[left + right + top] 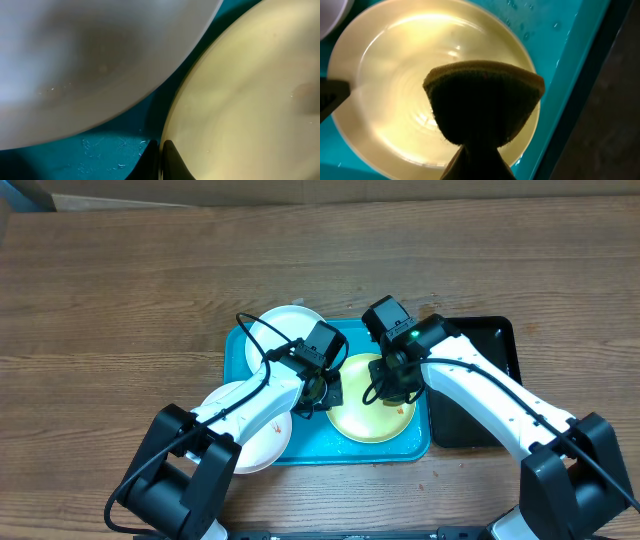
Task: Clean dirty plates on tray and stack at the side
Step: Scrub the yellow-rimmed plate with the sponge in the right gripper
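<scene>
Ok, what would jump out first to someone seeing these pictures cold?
The yellow-green plate, on the right half of the turquoise tray mid-table, draws the eye. The right gripper holds a sponge over it while the left gripper pinches its rim. Two white plates lie to the left, a black tray to the right.

Black tray lies on wooden table; yellow-edged sponge in shadow.

Three plates on the tray, smaller tray just right of it.
</scene>
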`<action>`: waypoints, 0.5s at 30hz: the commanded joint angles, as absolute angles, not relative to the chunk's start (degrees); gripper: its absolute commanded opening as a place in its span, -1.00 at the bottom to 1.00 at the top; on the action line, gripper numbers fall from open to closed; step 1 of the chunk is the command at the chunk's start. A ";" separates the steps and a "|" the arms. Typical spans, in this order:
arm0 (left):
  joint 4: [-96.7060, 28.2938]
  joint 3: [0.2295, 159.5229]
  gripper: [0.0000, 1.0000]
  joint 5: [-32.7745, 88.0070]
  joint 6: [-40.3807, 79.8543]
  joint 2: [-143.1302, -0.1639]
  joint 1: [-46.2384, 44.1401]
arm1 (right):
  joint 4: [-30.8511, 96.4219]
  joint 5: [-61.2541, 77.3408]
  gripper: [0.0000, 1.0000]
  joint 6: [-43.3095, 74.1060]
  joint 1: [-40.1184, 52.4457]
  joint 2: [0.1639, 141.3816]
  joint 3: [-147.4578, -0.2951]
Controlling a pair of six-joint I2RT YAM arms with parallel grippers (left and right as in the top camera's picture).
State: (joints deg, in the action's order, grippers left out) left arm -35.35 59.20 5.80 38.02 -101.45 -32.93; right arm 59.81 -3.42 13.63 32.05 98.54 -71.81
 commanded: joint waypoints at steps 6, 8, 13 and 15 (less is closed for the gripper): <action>-35.70 58.87 -0.92 6.31 39.03 -101.91 -33.12 | 50.37 -7.90 -0.93 15.25 32.40 97.97 -63.57; -35.70 58.87 -0.92 6.50 39.00 -101.91 -33.12 | 48.58 -7.92 -0.93 15.25 32.40 98.08 -61.49; -35.66 58.87 -0.92 6.87 39.00 -101.91 -33.04 | 44.75 -7.90 -0.85 15.27 32.40 98.10 -56.62; -35.66 58.87 -0.92 6.90 39.00 -101.91 -33.04 | 43.20 -7.84 -0.85 15.29 32.40 98.10 -55.00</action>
State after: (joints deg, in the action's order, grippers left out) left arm -35.53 59.20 6.46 38.04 -101.45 -32.93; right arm 44.80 -6.96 14.94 32.29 98.54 -57.14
